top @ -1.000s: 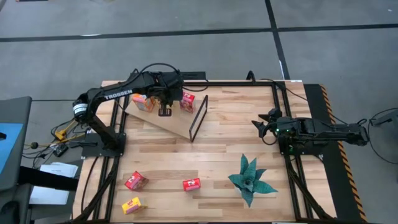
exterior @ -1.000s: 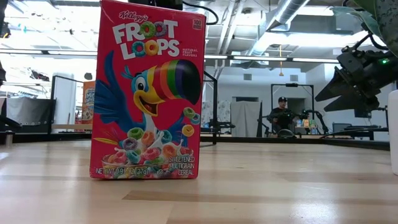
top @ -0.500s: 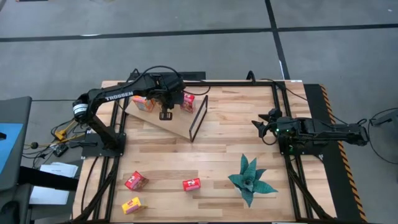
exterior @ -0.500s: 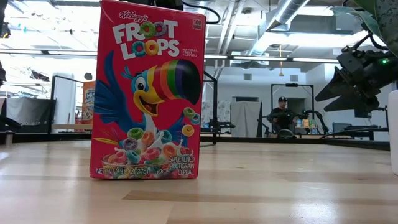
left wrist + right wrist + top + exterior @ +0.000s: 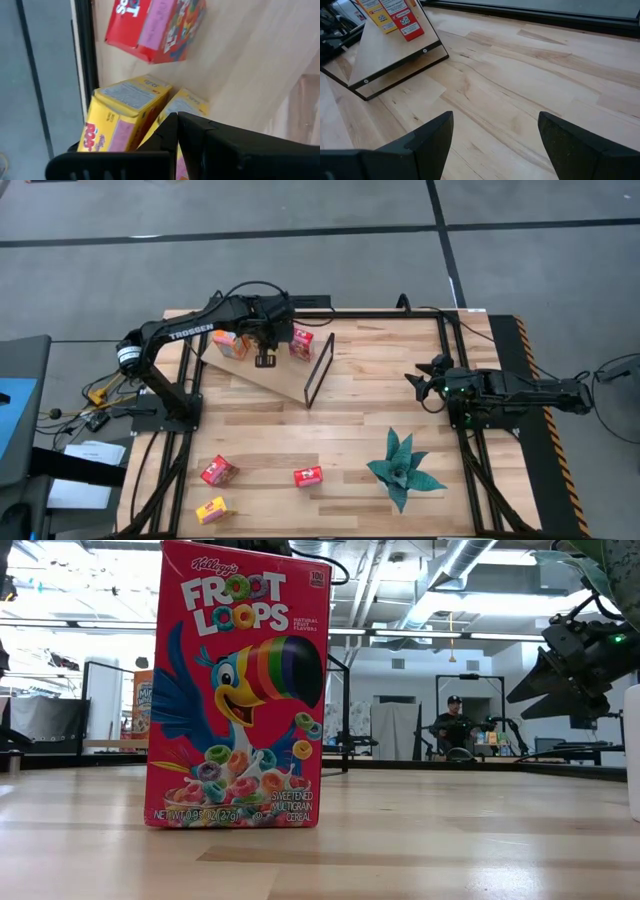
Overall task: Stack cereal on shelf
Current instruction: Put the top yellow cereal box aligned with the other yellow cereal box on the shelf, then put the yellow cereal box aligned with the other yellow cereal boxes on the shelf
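red cereal box (image 5: 236, 688) with rainbow-beaked toucan, yellow boxes (image 5: 122, 120), light-brown shelf (image 5: 272, 376)

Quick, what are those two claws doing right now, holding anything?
Left gripper: shut, holding nothing visible, over the shelf near the cereal boxes.
Right gripper: open, empty, at the table's right side.

A light-brown shelf (image 5: 275, 375) with a black frame at one end stands at the far left. Red and yellow cereal boxes (image 5: 301, 344) are seen on it (three more (image 5: 308, 476) lie apart, nearer the front).
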Controlling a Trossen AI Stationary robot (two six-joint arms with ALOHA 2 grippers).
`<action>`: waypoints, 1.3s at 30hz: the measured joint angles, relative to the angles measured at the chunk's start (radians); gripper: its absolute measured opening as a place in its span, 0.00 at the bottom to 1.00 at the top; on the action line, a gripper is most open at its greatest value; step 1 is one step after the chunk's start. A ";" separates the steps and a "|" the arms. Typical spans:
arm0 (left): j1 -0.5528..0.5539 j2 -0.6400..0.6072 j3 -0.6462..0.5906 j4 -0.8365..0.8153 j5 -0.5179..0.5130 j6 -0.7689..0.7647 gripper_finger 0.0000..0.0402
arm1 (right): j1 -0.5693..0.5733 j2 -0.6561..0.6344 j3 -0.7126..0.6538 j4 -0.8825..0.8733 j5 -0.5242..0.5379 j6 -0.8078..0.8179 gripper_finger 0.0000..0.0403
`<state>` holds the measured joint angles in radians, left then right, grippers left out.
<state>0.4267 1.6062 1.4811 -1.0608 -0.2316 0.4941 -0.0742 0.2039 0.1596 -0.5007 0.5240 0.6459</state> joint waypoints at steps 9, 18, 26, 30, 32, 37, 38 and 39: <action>-0.010 0.000 0.000 0.003 -0.057 -0.005 0.00 | 0.000 0.000 0.000 0.000 0.000 0.000 0.79; -0.031 0.000 0.005 -0.003 -0.051 -0.027 0.00 | 0.000 0.000 0.000 0.000 0.000 0.000 0.79; -0.113 0.001 0.188 -0.208 0.075 -0.191 0.00 | 0.000 0.000 0.000 0.000 0.000 -0.002 0.79; -0.167 -0.001 0.267 -0.344 0.307 -0.309 0.03 | 0.000 0.000 0.000 0.000 0.000 -0.003 0.79; -0.206 -0.005 0.279 -0.389 0.384 -0.401 0.07 | 0.000 0.000 0.000 0.000 0.000 -0.003 0.79; -0.366 -0.006 0.277 -0.475 0.516 -0.610 0.25 | 0.000 0.000 0.000 0.000 0.000 -0.003 0.79; -0.407 -0.007 0.271 -0.472 0.537 -0.648 0.29 | 0.000 0.000 0.000 0.000 0.000 -0.003 0.79; -0.448 -0.007 0.265 -0.468 0.556 -0.683 0.33 | 0.000 0.000 0.000 0.000 0.000 -0.003 0.79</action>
<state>-0.0216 1.5997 1.7462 -1.5290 0.3246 -0.1889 -0.0742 0.2035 0.1596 -0.5007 0.5240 0.6434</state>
